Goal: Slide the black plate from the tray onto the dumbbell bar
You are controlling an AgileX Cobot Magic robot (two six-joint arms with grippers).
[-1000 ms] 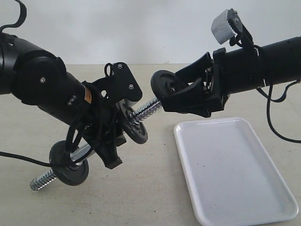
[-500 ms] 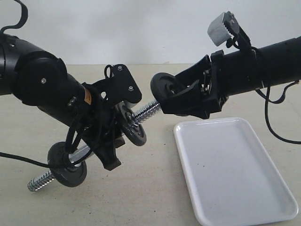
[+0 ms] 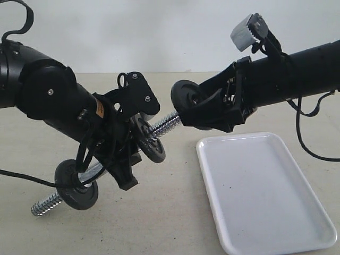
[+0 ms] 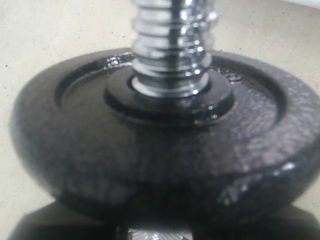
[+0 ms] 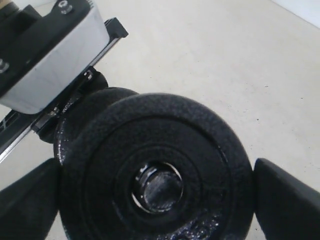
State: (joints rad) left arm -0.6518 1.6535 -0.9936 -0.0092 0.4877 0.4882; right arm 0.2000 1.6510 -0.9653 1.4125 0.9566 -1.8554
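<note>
exterior view: right gripper (image 3: 197,104) holds black plate (image 3: 181,94) at dumbbell bar (image 3: 168,123).

**Pale table (image 3: 170,223), plain wall (image 3: 159,32)**

We see a matte beige table filling the lower part of the exterior view, its surface faintly speckled. Behind it we find a plain off-white wall, meeting the table's far edge in a straight, level line. The light is soft and even; we make out only faint, blurred shadows on the table.
</note>
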